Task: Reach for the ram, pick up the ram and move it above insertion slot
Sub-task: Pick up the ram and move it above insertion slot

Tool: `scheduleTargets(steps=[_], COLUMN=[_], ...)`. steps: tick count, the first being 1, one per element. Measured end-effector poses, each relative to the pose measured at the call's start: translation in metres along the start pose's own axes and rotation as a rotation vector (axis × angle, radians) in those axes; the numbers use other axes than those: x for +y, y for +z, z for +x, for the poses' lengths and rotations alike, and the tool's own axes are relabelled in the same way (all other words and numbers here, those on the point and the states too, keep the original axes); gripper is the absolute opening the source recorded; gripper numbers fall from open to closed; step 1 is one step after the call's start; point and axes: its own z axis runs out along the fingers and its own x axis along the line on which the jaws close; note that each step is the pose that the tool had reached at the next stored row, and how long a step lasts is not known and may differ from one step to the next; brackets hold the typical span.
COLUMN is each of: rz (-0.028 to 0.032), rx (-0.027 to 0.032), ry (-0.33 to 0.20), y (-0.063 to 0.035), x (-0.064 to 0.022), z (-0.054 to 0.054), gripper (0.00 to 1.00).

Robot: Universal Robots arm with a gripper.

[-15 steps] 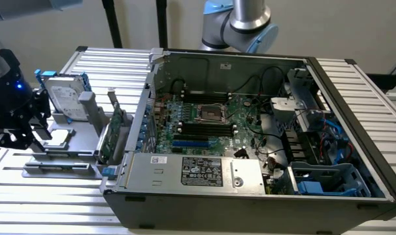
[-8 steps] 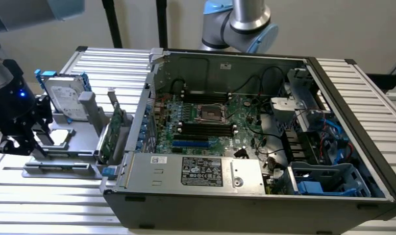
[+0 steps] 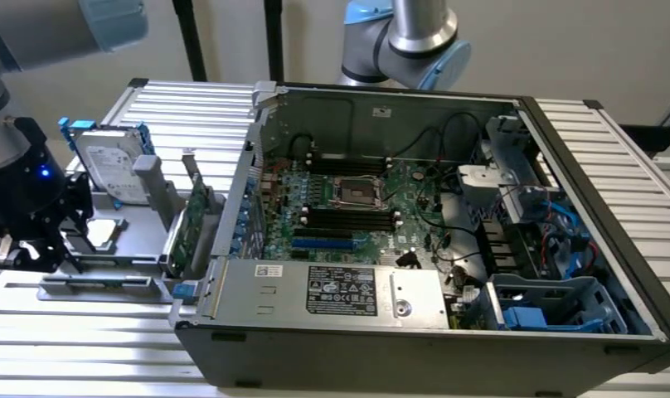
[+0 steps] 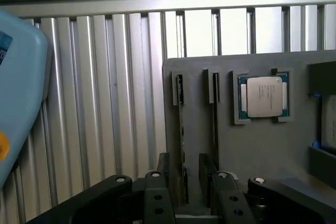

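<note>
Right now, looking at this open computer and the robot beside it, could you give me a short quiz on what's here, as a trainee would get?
1. True or false: the ram is seated in a black insertion slot on the motherboard.
2. What lies in the square recess of the grey holder near the ram? A) a processor chip B) a fan C) a screwdriver
3. Fill in: the fingers stand open on either side of the ____.
Key: 1 false, it stands in the grey holder; 2 A; 3 ram.
</note>
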Motion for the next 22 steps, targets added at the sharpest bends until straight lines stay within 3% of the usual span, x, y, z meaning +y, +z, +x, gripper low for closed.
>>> scheduleTargets(steps=[16,22], rz=[-0.0001,-0.0004], rx=[0.0002,0.0005], ry=[-0.012,-0.026], y=[0.0289,0.0341], x=[-0.0004,-0.0004], z=[0.001,-0.001], gripper=[0.36,0.36])
